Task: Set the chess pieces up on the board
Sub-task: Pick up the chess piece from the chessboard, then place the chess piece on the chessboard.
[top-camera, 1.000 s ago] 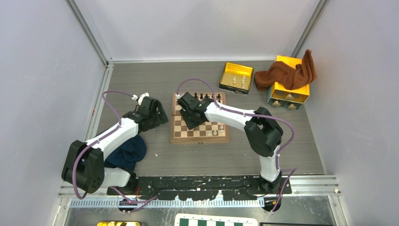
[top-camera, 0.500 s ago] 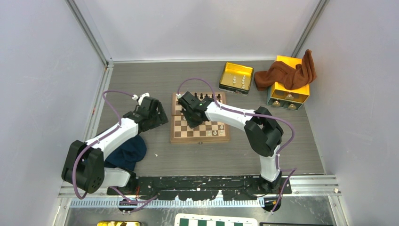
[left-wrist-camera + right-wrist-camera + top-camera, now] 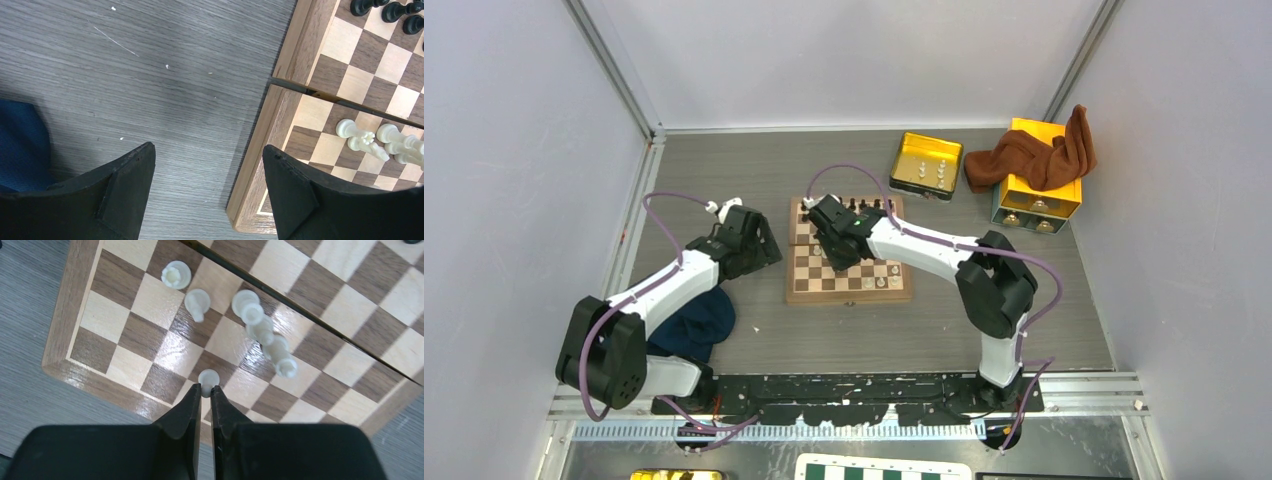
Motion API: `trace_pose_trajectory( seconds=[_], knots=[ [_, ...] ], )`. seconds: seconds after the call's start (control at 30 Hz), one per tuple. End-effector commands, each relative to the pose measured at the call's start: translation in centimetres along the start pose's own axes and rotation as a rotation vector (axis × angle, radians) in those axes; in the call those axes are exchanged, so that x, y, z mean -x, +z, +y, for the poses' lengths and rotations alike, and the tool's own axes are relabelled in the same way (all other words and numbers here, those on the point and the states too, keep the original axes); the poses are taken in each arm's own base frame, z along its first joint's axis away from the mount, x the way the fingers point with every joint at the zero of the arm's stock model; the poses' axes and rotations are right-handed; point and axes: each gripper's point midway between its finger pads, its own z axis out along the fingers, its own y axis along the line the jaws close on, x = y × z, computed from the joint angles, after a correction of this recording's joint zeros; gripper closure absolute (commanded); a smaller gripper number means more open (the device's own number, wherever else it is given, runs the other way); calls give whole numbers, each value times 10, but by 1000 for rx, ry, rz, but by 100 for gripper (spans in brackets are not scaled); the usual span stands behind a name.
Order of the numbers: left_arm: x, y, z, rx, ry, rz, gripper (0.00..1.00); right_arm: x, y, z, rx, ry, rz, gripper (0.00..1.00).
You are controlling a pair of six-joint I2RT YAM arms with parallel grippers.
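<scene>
right claw (image 3: 206, 389) pinches a white pawn (image 3: 208, 376), base pointing out past the fingertips, over the board's (image 3: 60, 330) lower-left squares in the wrist view — other white pieces (image 3: 252, 315) stand just up-right.

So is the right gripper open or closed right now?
Closed. In its wrist view the right gripper pinches a small white chess piece, fingers almost touching.

The small wooden board (image 3: 802, 282), light and dark brown squares inside a brown border, lay flat at the middle of the top view, a seam crossing it. On it, dark pieces (image 3: 395, 10) stood in the upper right corner of the left wrist view, while white pieces (image 3: 260, 330) crowded together mid-frame in the right wrist view. Below them, one white pawn (image 3: 208, 376) sat pinched in the right gripper (image 3: 205, 390).
</scene>
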Motion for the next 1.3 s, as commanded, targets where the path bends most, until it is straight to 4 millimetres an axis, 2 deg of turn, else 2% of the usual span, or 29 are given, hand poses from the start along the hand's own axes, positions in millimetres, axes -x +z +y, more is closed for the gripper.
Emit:
trace_pose_trajectory(
  seconds=[0.0,0.23,0.63,0.97,1.27],
  knots=[
    [17,0,-10,-27,-17,-43,21,22,-41,-15,-37,27,-111,97],
    [16,2,-13,-36,-29,-36,21,9,-54,-40,-95,76,-114,98],
    [14,2,-13,-34,-35,-31,22,-16,-52,-74,-144,151,-81,98],
    [12,2,-12,-32,-35,-24,22,-26,-40,-84,-144,181,-61,98],
    [12,3,-13,-32,-31,-22,22,-28,-33,-83,-126,187,-46,97]
  ],
)
